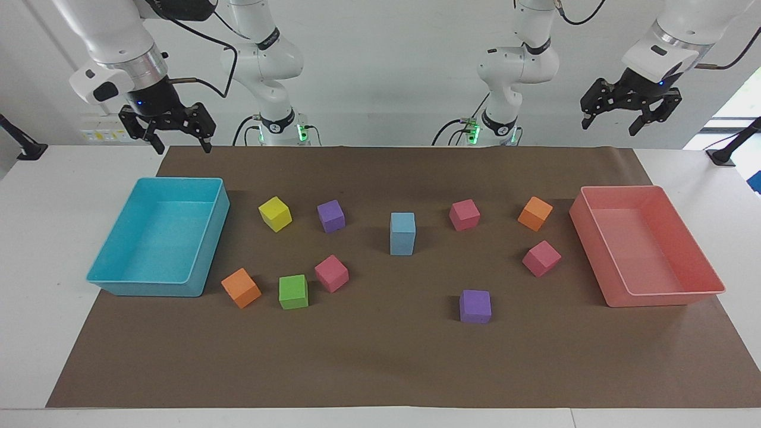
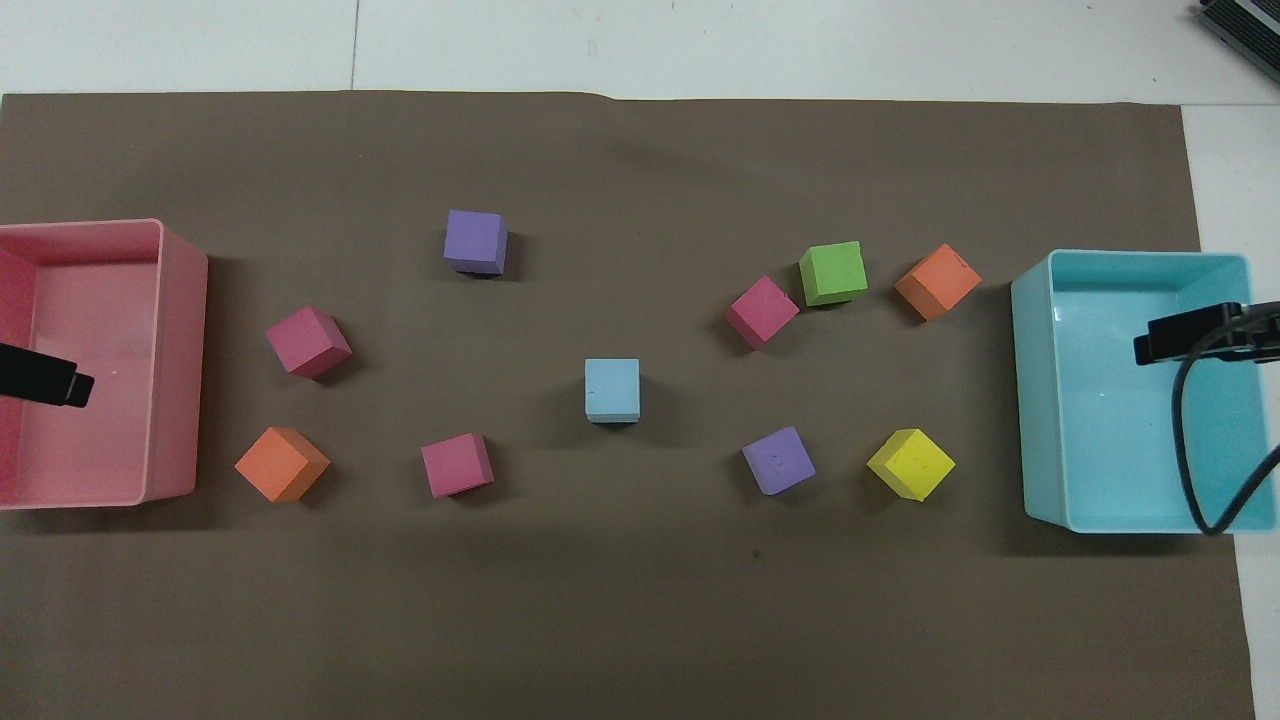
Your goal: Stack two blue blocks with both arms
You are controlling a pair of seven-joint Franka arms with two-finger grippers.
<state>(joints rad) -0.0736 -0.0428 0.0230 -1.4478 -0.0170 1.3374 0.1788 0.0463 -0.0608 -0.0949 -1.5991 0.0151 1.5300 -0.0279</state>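
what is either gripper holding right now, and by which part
Nothing is held. The left gripper and right gripper are both open and empty, raised, while the blue blocks stand stacked mid-table.

Two blue blocks (image 1: 402, 233) stacked, three pink blocks (image 1: 464, 214), two purple (image 1: 331, 216), two orange (image 1: 535, 213), one yellow (image 1: 275, 214), one green (image 1: 293, 292), two trays (image 1: 208, 238).

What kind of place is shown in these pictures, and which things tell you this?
Probably a robotics laboratory. Two white robot arms stand at a white table covered with brown paper. Coloured foam cubes, with two blue blocks already stacked, lie between a turquoise tray and a pink tray.
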